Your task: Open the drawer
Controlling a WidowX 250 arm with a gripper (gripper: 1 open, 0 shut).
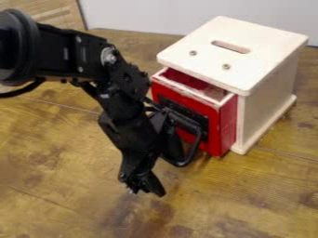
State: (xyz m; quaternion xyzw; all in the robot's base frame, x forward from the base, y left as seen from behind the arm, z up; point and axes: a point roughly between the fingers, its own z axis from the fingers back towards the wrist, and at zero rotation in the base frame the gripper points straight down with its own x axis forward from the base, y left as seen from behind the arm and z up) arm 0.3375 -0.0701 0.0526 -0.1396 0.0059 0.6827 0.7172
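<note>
On the wooden floor-like surface (74,200), at the front of the casing: a red drawer (221,119), partly extended, with a strip of its open top exposed
Casing: cream-white cube (255,70), upright, with one slot and two small round fittings on its top face
Drawer front: black panel (187,119) within a red surround, facing the arm
Handle: black loop (189,149), projecting from the front panel, its near part beside the dark gripper
Gripper: black (141,189), pointing downward, fingertips low and near the surface; whether the fingers are apart, together or clamped on the handle cannot be determined
Drawer relative to gripper: up and to the right in the view, near the gripper body; contact with the handle cannot be confirmed
Arm: black (77,54), entering at upper left and bending down in front of the drawer
</note>
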